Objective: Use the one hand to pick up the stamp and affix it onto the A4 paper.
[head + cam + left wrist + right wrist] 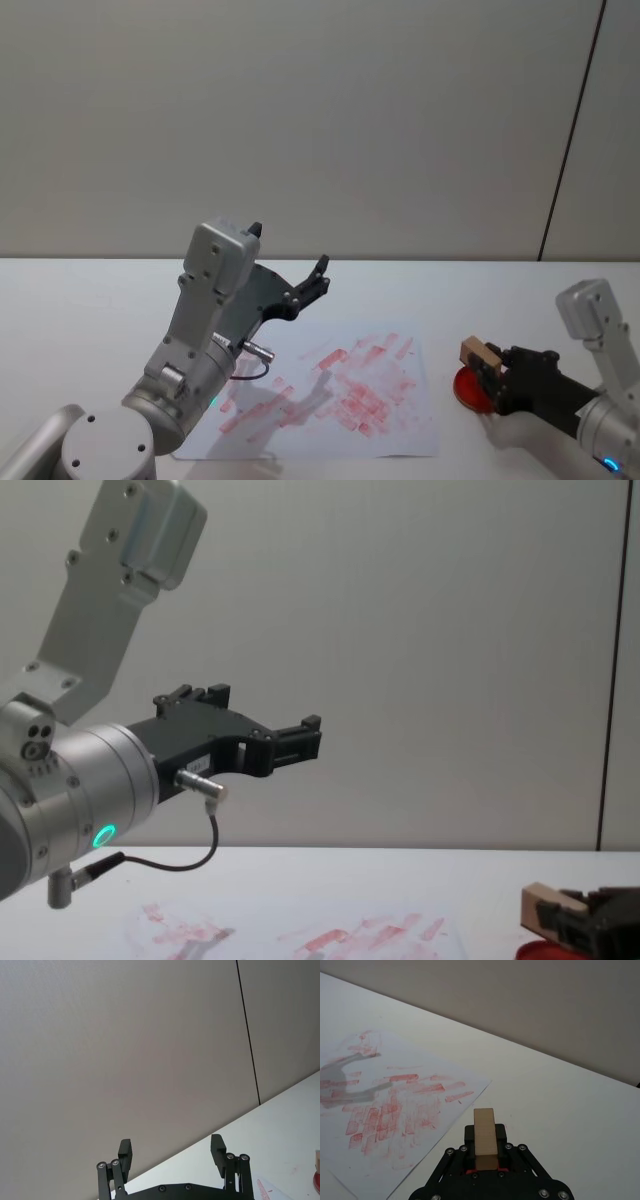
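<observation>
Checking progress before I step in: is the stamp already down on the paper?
No. The right gripper holds the stamp over the ink pad, beside the paper.

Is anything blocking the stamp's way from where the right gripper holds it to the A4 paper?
Nothing visible. The right gripper holds the stamp over the ink pad; bare table lies between it and the A4 paper. The left gripper hangs raised above the sheet.

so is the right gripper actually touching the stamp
Touching. In the right wrist view the stamp sits clamped between the right gripper's fingers, no gap either side; the head view shows it held over the ink pad.
</observation>
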